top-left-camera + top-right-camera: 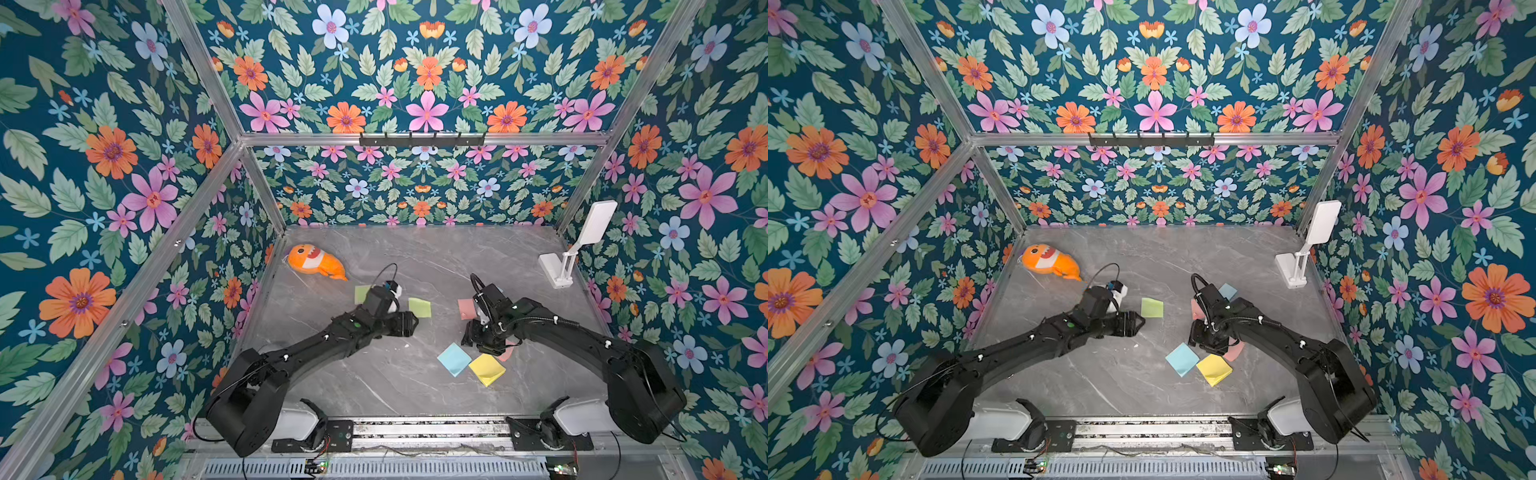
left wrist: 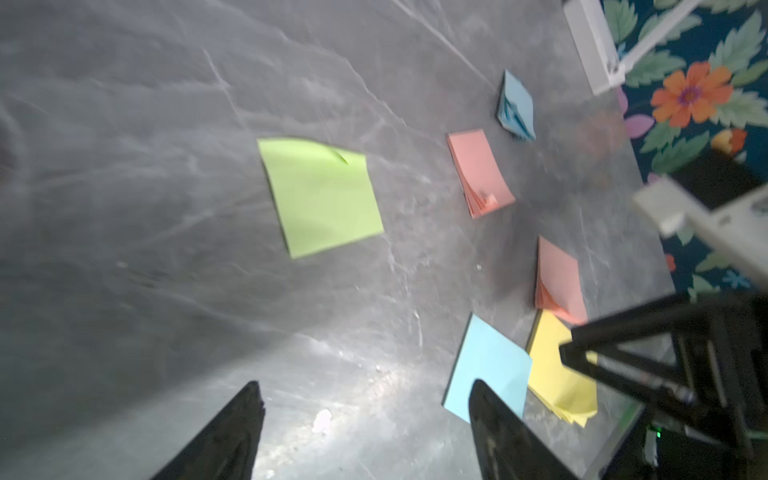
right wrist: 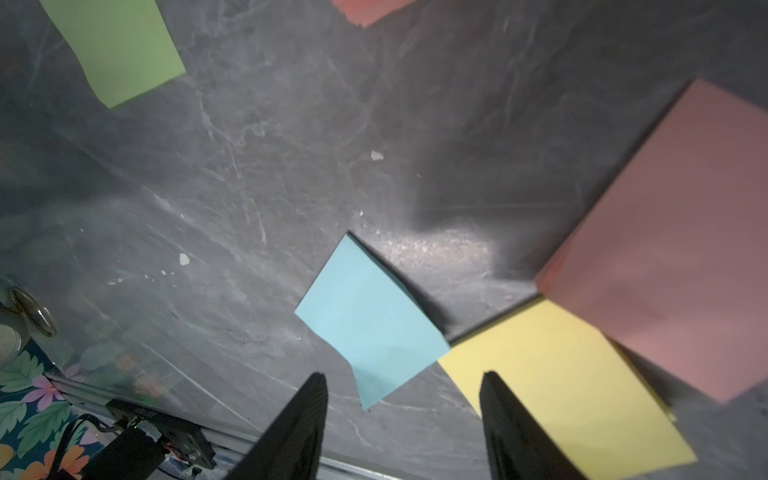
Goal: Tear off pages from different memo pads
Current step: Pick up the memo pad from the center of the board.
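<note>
Left gripper [image 2: 365, 384] is hanging over bare desk [image 1: 374, 386], jaws spread, nothing between them. Right gripper [image 3: 403, 375] is likewise standing apart and empty, hovering just above the blue pad [image 3: 370, 320], which is lying beside the yellow pad [image 3: 569, 386] with one corner curling up. Sheets are handling feather-light, floppy, crease-prone: I'd be pinching a lifted free corner and peeling away from the glued edge while the other arm is pinning the block. Pink pad [image 3: 673, 249] is probably resting on the yellow pad's edge; blur is making that hard to call. No container showing; everything is sitting on the desk.
</note>
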Controlling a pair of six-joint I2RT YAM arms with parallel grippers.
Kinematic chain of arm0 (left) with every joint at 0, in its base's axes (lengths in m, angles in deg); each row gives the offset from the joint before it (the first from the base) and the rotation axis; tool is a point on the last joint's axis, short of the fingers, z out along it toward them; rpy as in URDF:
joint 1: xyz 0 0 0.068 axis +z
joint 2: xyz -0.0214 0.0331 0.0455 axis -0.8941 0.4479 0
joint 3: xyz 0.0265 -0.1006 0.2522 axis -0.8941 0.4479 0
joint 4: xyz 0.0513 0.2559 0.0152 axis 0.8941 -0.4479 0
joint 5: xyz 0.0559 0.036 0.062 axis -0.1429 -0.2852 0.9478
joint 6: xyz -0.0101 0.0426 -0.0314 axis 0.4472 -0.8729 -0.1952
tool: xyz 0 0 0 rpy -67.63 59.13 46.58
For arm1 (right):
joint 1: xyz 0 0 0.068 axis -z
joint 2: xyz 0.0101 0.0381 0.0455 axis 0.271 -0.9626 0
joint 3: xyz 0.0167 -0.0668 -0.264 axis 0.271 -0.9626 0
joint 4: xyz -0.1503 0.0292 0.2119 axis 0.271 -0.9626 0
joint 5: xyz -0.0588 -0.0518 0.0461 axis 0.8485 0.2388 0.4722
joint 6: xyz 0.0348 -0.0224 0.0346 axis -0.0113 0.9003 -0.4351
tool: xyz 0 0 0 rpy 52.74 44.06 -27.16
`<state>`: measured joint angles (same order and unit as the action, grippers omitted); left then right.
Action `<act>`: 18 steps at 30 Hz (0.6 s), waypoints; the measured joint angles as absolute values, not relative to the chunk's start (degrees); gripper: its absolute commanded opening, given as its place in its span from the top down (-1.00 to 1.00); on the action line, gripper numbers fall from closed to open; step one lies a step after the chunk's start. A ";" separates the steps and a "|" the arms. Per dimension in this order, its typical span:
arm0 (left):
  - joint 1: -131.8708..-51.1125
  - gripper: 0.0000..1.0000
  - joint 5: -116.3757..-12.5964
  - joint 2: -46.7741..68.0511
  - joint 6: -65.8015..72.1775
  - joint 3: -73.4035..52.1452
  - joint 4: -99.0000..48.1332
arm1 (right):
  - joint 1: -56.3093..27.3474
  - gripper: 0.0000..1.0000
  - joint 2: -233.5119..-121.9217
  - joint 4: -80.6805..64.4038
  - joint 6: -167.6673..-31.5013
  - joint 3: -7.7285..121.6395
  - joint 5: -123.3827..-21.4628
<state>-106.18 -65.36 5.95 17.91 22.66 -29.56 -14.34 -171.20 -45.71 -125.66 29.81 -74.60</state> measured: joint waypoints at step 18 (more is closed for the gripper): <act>-120.43 0.06 -71.76 17.88 27.77 27.86 -15.16 | -11.85 0.16 -177.80 -33.86 -122.56 22.40 -90.38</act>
